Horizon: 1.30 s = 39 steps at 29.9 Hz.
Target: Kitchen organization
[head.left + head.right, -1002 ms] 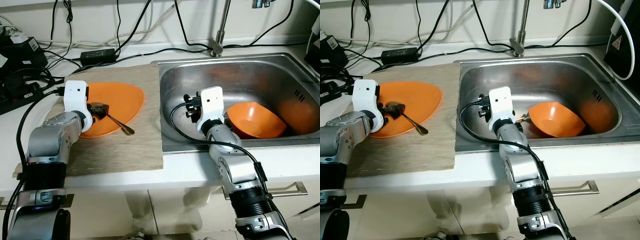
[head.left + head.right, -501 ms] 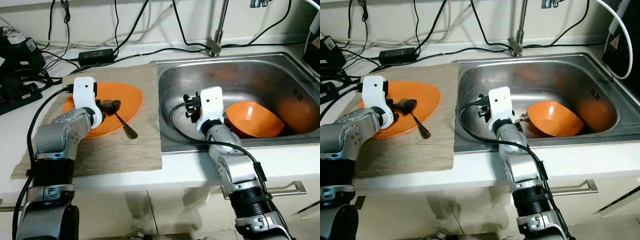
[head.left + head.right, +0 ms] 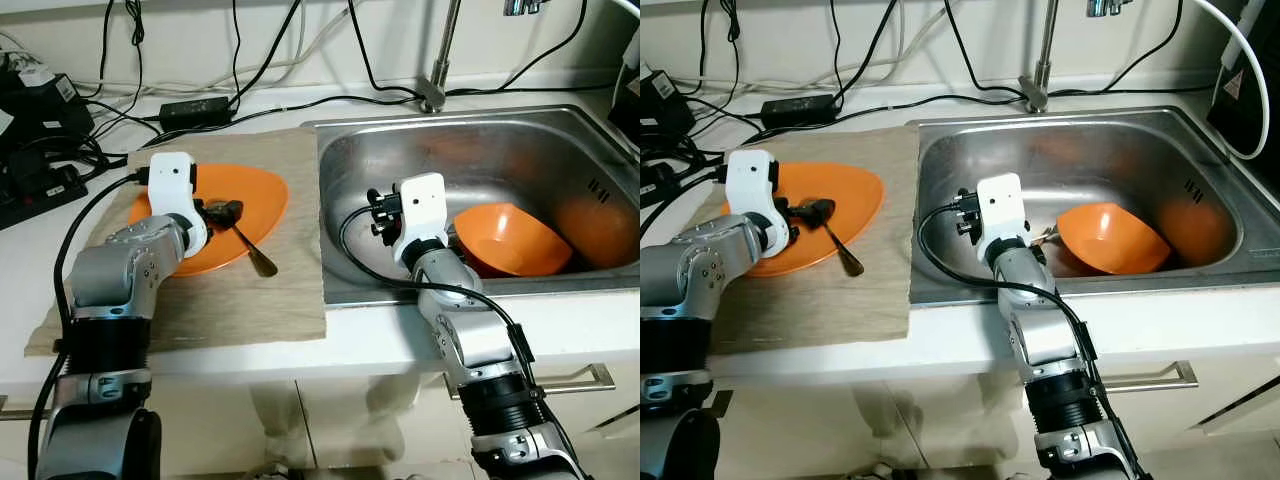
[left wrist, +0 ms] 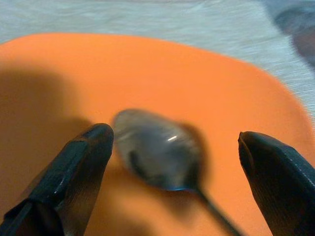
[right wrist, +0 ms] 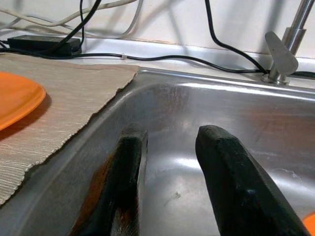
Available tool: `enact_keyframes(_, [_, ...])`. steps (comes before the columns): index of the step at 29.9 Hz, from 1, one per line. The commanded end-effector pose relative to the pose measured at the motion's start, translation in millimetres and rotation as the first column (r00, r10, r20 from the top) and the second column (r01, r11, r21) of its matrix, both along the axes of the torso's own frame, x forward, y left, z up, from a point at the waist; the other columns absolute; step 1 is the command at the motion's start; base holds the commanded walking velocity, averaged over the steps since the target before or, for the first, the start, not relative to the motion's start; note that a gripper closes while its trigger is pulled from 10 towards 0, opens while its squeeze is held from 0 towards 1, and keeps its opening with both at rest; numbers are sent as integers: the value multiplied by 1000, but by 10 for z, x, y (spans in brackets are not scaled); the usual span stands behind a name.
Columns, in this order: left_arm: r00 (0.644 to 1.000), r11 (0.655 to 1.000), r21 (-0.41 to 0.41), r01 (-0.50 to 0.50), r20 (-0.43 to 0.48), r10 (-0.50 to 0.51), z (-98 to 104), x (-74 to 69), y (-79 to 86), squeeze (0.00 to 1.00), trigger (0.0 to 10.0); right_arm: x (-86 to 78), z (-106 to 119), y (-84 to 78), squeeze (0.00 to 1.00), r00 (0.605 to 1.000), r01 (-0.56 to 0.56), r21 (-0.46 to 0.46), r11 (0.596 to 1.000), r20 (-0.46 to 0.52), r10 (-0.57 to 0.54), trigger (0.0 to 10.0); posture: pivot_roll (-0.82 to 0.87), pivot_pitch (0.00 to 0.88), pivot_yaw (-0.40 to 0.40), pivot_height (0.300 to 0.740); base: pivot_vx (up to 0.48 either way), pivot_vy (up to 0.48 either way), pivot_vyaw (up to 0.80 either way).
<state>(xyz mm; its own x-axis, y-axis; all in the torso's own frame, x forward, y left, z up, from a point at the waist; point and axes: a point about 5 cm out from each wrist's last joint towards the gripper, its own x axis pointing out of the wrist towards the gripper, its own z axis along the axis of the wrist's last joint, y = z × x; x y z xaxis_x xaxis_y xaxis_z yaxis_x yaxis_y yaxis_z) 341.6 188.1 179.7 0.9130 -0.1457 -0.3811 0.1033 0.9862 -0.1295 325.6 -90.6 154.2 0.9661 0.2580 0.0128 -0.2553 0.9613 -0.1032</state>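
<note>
**Left pincer over the spoon on the orange plate, right pincer idle over the sink**

Since a second ago, the left pincer (image 4: 172,162) has shifted along the plate toward the sink side, and the spoon has slid with it, so that its handle tip now lies on the mat closer to the sink edge; over the last half second hardly anything has changed. Beside the right pincer (image 5: 170,162), the orange bowl has kept its place.

Largest in view is the stainless steel sink basin (image 3: 520,160), which lies below the right pincer. This pincer hangs well above the basin floor with its two black fingers (image 5: 129,167) a small gap apart and nothing between them. Just to its right, tilted against the near wall of the basin, lies the orange plastic bowl (image 3: 510,240). Behind it, at the far rim, stands the metal tap (image 3: 435,70).

Under the left pincer lies the beige woven mat (image 3: 250,290), spread on the white counter and reaching the sink's edge. On the mat sits the flat orange plate (image 3: 255,195), directly below the left pincer. That pincer is spread wide, one finger (image 4: 81,172) on each side of the bowl of the dark metal spoon (image 3: 240,235), with neither finger pressing on it. From between the fingers the spoon's handle runs out over the plate rim and ends on the mat.

Beyond the left pincer, black cables and a black power adapter (image 3: 195,108) lie along the wall.
</note>
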Motion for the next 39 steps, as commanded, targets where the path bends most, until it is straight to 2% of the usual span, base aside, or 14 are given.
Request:
enact_keyframes(1, [1000, 1000, -5, 0, 21, 1, 52, -3, -10, 0, 10000, 10, 41, 19, 0, 1000, -2, 3, 1000, 16, 2, 10000, -46, 17, 93, 740, 0, 0, 0])
enact_keyframes(11, [1000, 1000, 23, 10, -16, -10, 0, -28, -34, 0, 10000, 15, 42, 21, 0, 1000, -1, 1, 1000, 17, 1, 10000, -49, 15, 95, 740, 0, 0, 0])
enact_keyframes(13, [999, 998, 65, 11, -48, -8, -91, -44, -19, 0, 10000, 16, 40, 17, 0, 1000, 1, 1, 1000, 16, -1, 10000, -51, 12, 96, 740, 0, 0, 0])
enact_keyframes(16, [998, 996, 82, 19, -64, -14, -125, -51, -13, 0, 10000, 17, 41, 19, 0, 1000, 1, 1, 1000, 17, -1, 10000, -51, 11, 97, 740, 0, 0, 0])
enact_keyframes(25, [996, 994, 94, 47, -81, -40, -185, -53, -28, 0, 10000, 20, 45, 24, 0, 1000, -1, 1, 1000, 19, 1, 10000, -53, 3, 99, 740, 0, 0, 0])
enact_keyframes(26, [996, 995, 92, 50, -75, -43, -189, -51, -25, 0, 0, 21, 46, 23, 0, 1000, -1, 1, 1000, 19, 1, 10000, -55, 0, 99, 740, 0, 0, 0])
enact_keyframes(39, [997, 992, 102, 77, 13, -79, -148, -3, -9, 0, 0, 19, 49, 16, 0, 1000, -2, -1, 1000, 22, 2, 10000, -59, 0, 95, 740, 0, 0, 0])
